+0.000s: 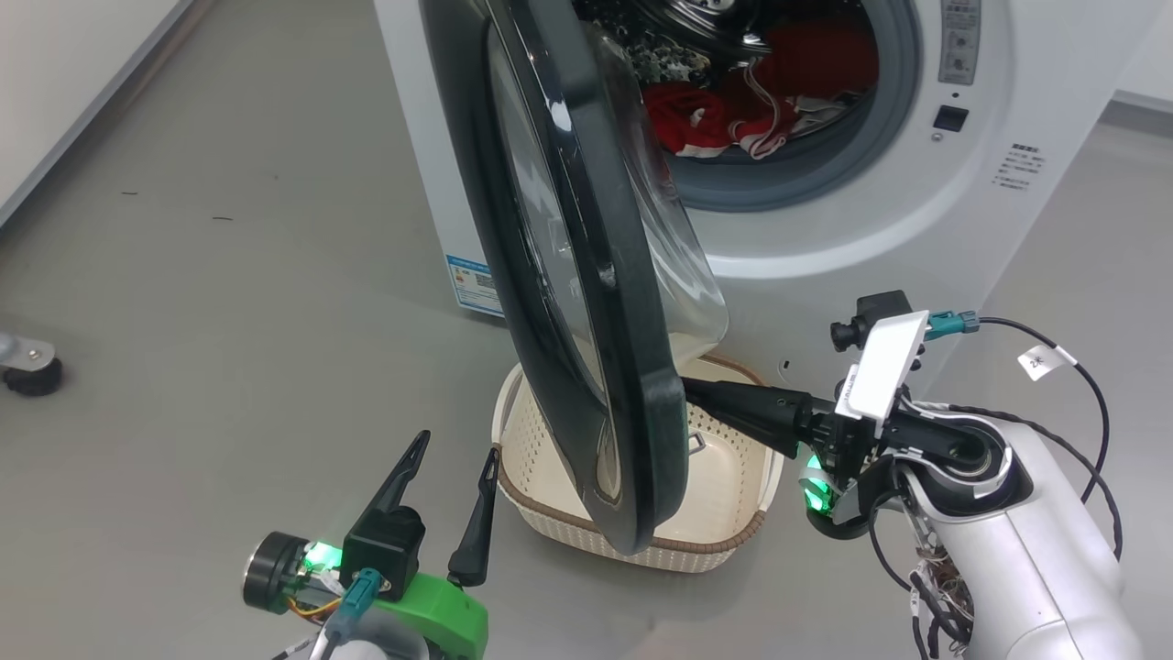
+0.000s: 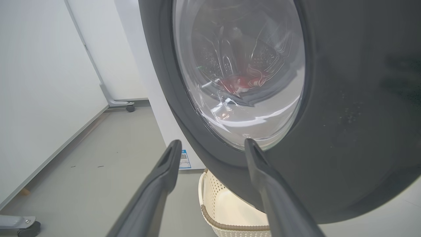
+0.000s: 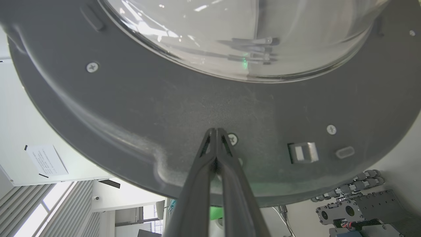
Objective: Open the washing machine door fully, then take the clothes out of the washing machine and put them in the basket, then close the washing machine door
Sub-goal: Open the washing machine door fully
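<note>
Head view showed the right gripper [image 1: 687, 389], fingers together, against the washing machine door [image 1: 586, 275], and the left gripper [image 1: 459, 445] spread wide, left of it.

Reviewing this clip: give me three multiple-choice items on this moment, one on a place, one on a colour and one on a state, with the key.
1. Where is the basket? A on the floor under the washing machine door; B on a shelf; C on a table.
2. The clothes in the washing machine are: A blue; B red; C green.
3. The right hand is: A wide open; B shut; C holding fabric.
Key: 1 A, it stands beneath the open door. 2 B, red fabric shows inside. 3 B, its fingers are pressed together at the door's inner face.
</note>
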{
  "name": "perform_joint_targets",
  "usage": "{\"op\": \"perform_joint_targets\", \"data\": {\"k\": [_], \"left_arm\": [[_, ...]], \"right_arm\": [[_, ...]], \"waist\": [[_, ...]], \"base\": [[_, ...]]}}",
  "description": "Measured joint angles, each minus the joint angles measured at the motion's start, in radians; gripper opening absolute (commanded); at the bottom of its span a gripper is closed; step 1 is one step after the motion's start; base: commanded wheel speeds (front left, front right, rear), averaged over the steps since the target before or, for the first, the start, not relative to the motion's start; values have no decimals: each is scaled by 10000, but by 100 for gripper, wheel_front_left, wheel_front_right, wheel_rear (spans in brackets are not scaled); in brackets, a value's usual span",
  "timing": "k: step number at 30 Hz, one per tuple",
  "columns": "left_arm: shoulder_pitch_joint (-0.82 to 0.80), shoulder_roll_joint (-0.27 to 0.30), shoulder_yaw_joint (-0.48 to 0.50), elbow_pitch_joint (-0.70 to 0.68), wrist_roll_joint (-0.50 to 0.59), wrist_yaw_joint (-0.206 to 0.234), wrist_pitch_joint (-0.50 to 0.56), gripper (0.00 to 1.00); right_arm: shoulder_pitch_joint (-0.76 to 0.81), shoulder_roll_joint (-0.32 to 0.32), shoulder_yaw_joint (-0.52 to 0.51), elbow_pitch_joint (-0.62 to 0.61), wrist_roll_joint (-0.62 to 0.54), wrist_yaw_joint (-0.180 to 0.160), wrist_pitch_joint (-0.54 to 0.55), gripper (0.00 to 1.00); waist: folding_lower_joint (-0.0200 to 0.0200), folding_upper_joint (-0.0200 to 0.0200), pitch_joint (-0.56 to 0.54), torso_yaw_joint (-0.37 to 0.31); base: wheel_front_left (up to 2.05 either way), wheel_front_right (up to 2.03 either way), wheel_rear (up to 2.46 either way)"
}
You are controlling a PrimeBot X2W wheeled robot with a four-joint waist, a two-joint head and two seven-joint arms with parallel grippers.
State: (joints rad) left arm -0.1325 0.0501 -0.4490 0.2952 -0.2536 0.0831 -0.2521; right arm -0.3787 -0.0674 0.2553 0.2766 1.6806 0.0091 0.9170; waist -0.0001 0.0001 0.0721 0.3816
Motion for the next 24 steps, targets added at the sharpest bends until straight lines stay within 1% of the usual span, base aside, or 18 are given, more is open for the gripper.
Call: {"op": "perform_joint_targets", "data": {"k": [17, 24], "left_arm": [[151, 19, 58, -67, 0, 46, 0, 100], [336, 92, 226, -134, 0, 100, 0, 100]], "right_arm": [[321, 38, 704, -251, 194, 0, -516, 0], [346, 52, 1087, -357, 522, 0, -719, 0]], "waist": [[0, 0, -222, 925], [0, 0, -230, 1025]], "base": [[0, 0, 0], [0, 0, 0]]}}
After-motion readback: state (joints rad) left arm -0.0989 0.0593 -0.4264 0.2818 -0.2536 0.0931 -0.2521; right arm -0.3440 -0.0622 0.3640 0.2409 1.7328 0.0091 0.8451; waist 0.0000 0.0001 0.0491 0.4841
